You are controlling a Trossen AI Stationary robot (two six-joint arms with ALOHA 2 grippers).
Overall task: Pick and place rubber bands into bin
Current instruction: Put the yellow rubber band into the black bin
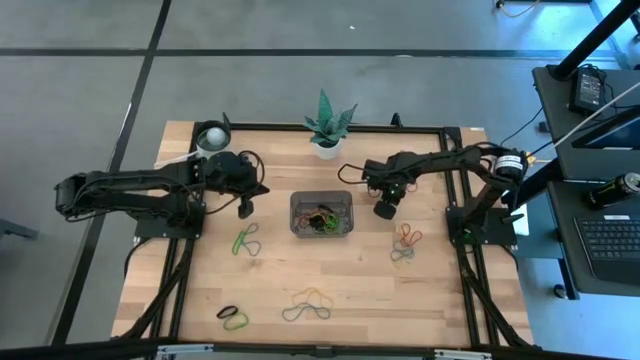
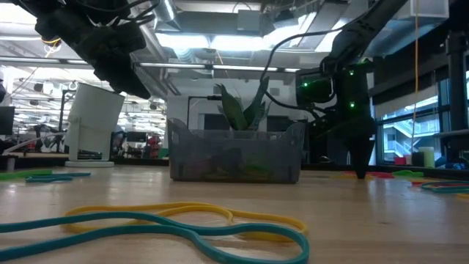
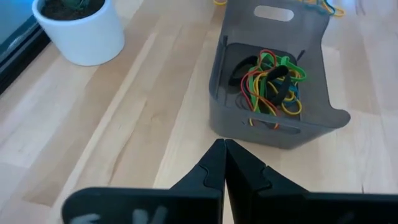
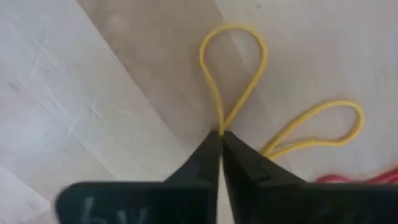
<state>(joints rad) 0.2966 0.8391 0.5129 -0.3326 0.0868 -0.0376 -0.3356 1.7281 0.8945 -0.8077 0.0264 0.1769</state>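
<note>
Item: your right pincer [image 4: 221,134], at the dark grey translucent rectangular bin's [image 1: 321,215] three o'clock, pinched a thin yellow rubber band [image 4: 233,68] on the counter, ready for lifting. Left pincer [image 3: 224,152] closed, empty, at nine o'clock.

Materials & finish, table scene

Table [image 1: 330,280]: pale wood planks, visible grain, smooth w/ soft satin sheen. Bin [image 3: 273,124]: grey translucent plastic, matt, smooth walls. Rubber bands [image 3: 270,84] in bin: thin elastic, slightly glossy; yellow band [image 4: 233,71] on wood same, smooth. Plant pot [image 3: 81,31]: white, smooth, semi-matt, looks ceramic or plastic, can't tell. Right gripper [image 4: 221,134] fingers: black matt plastic-looking; left gripper [image 3: 224,144] likewise.
</note>
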